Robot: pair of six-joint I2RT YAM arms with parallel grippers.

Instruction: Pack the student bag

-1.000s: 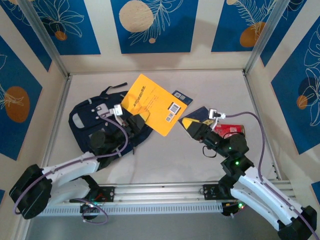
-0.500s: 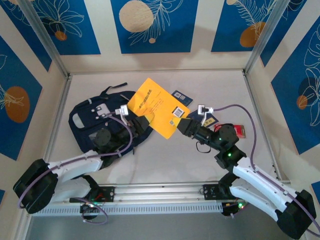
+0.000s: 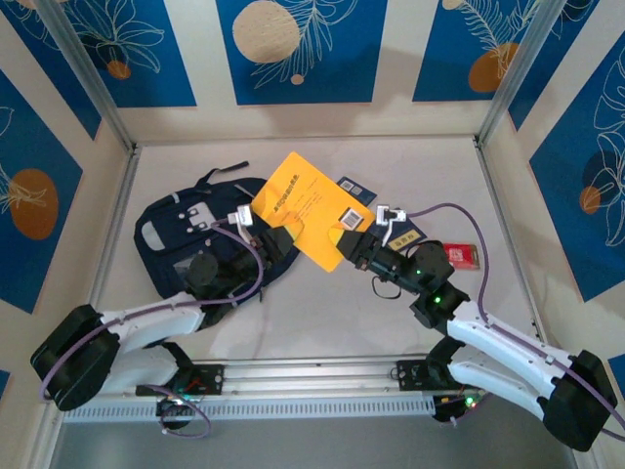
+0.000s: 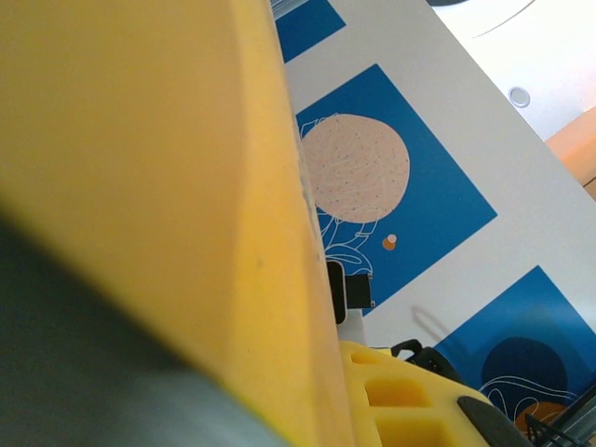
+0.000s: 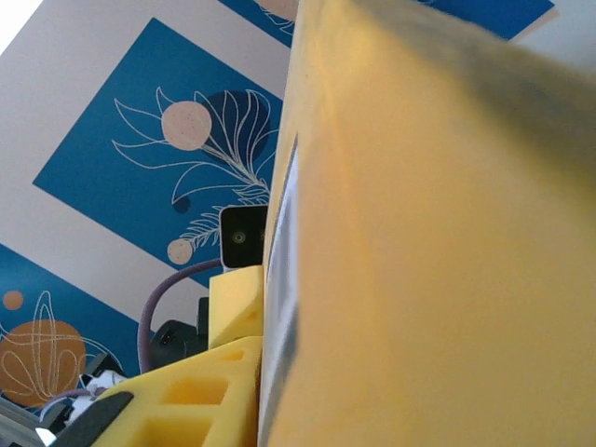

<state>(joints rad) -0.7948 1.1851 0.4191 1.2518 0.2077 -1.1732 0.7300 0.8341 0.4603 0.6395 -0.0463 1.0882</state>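
The backpack (image 3: 176,239) lies flat on the left half of the table (image 3: 322,303), well back from the near edge, with its straps trailing toward the far wall. Nothing can be seen going into it yet, and the left arm covers its right side, so I cannot tell whether its opening is unzipped. By my reading the packing has barely begun.

Just right of the bag, the left gripper (image 3: 271,237) is narrow and clamped on the near left edge of a yellow book (image 3: 311,205). In the left wrist view the cover presses right up against a yellow finger pad. The book hangs tilted between the two arms, and its left corner overlaps the bag's right side.

The right gripper (image 3: 357,250) sits at the book's near right corner. In the right wrist view the cover lies tight against one pad while the other finger is hidden behind it, so the jaws seem closed on the book. Both arms appear to share it.

Still to go in, as I judge it, are the book itself, a small blue card (image 3: 354,189) just beyond the book's far right edge, a dark blue packet (image 3: 412,235) partly under the right arm, and a red box (image 3: 461,256) further right.

The main obstacle is likely the bag's opening: the book is wide, and both grippers are busy holding it.
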